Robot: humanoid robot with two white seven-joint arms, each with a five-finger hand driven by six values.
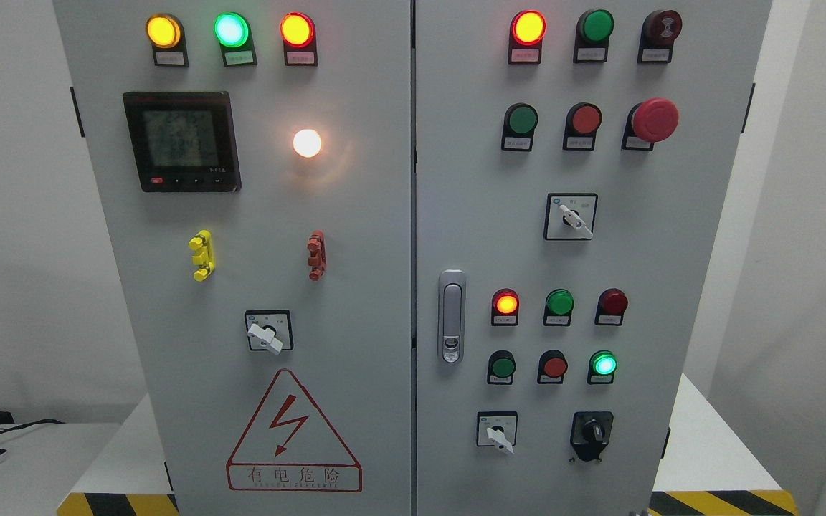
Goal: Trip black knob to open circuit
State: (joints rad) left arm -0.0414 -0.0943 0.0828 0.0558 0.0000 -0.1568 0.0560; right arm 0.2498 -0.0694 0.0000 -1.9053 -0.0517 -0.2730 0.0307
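No robot hand or arm is seen in the head view, so the state of the fingers cannot be told.

The black knob [591, 432] is located at the lower right of the right door [685, 287] of the grey cabinet, just right of a white selector switch [497, 431]. Its pointer is seen roughly upright; its exact setting cannot be made out, since the markings around it are too small and dark. The labels under the lamps and buttons are likewise too small to be read.

Above the knob, a lit green lamp [603, 364] is noted, with a red button [553, 366] and a green button [502, 366] to its left. A red mushroom button [654, 119] is mounted higher up. A door handle [451, 316] is fitted at the right door's left edge.

On the left door, a meter display [181, 141] is seen, its digits blurred. A white lamp [307, 142] is lit so brightly that its housing is washed out. A hazard triangle sticker [293, 433] is placed near the bottom.

The cabinet is cut off at the top and bottom edges. It stands on a white surface [707, 444], with striped tape [725, 502] partly cut off at the lower corners. Open wall is left clear on both sides, and nothing stands before the knob.
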